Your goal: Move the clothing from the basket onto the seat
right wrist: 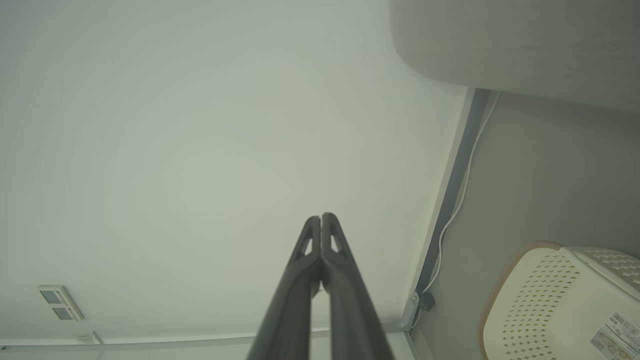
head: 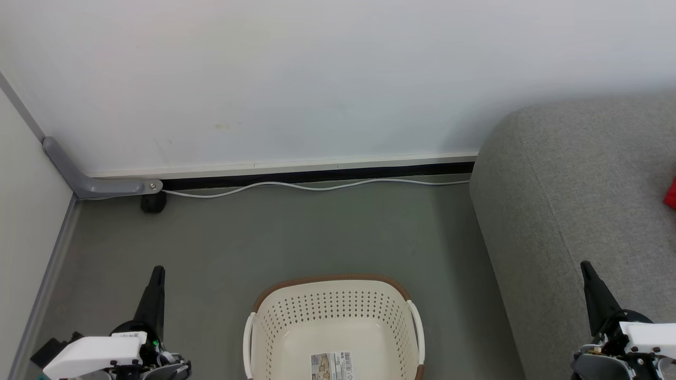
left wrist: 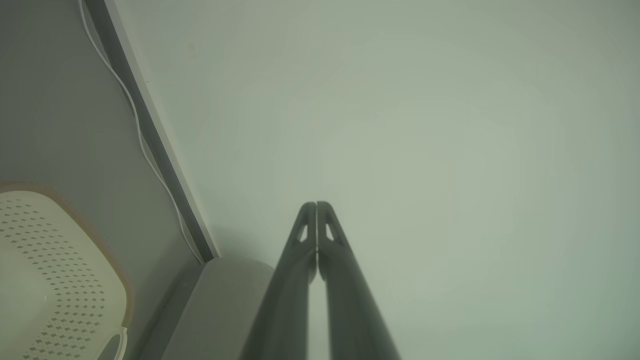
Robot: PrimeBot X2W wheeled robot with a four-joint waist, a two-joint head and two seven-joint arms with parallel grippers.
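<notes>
Standing on the grey floor [head: 264,237] between the two grippers, the basket [head: 332,278] shows its perforated wall and, on the inner bottom, a paper label [head: 331,366]. The seat [head: 554,184] occupies the robot's right side, near the basket but apart from it, with a strip of floor between them.

Clothing: one small patch of red [head: 671,192] lies on the seat cushion at the far right edge of the head view; too little shows to tell which garment it is. It sits ahead of the right gripper [head: 585,265] and to its right, well apart from it, with nothing touching it.

Right gripper: over the seat's front part, fingers pointing toward the wall [head: 317,79]. In its wrist view the two fingers [right wrist: 332,240] press tip to tip, with nothing between them.

Left gripper [head: 158,270]: low on the robot's left, over bare floor, apart from the basket. Its fingers [left wrist: 305,235] also meet at the tips, gripping nothing.

A white cable [head: 317,186] runs along the foot of the wall.
</notes>
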